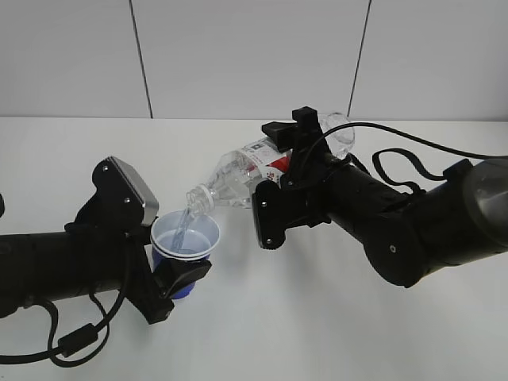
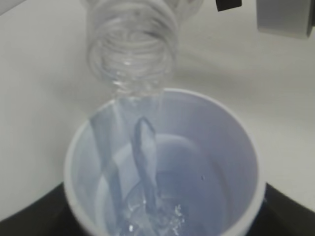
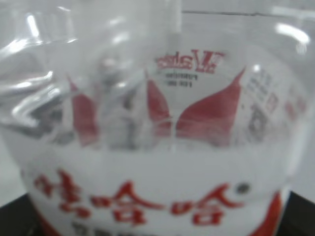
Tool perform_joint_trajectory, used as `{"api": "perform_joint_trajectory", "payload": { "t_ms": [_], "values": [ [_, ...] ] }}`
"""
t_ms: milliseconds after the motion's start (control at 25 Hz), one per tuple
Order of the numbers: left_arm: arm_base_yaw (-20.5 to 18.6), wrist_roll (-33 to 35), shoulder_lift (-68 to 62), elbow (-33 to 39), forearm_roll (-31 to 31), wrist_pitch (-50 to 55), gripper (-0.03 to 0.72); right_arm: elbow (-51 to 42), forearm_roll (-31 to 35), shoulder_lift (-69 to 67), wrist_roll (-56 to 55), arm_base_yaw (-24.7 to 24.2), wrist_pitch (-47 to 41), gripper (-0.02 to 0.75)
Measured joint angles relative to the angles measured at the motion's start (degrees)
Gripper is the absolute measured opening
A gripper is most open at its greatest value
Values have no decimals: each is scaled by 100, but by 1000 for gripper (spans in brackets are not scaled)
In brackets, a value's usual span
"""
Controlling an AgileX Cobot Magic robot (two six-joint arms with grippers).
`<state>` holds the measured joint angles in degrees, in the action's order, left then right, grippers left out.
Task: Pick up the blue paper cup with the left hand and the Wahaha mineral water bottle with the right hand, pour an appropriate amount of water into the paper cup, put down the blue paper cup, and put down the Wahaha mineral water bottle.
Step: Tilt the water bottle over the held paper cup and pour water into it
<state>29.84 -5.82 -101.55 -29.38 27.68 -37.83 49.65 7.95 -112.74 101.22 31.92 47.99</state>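
Note:
My left gripper point(image 1: 181, 274) is shut on the blue paper cup point(image 1: 185, 243) and holds it upright above the table at the left. In the left wrist view the cup point(image 2: 246, 147) fills the frame, white inside, with water in its bottom. My right gripper point(image 1: 278, 186) is shut on the Wahaha mineral water bottle point(image 1: 238, 176) at its red-and-white label. The bottle is tipped down to the left, its open neck point(image 2: 130, 49) just above the cup's rim. A stream of water runs from the neck into the cup. The label point(image 3: 147, 191) fills the right wrist view.
The white table point(image 1: 317, 317) stretches around both arms, with a pale panelled wall behind. Black cables point(image 1: 71, 341) loop over the right arm point(image 1: 413, 222) at the right, and others hang under the left arm.

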Motion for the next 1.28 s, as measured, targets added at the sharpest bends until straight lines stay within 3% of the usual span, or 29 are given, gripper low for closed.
{"api": "perform_joint_trajectory", "payload": {
  "t_ms": [1280],
  "values": [
    [0,-13,0,0,13,12,524,0,-172,0,14,0,25,513]
  ]
}}
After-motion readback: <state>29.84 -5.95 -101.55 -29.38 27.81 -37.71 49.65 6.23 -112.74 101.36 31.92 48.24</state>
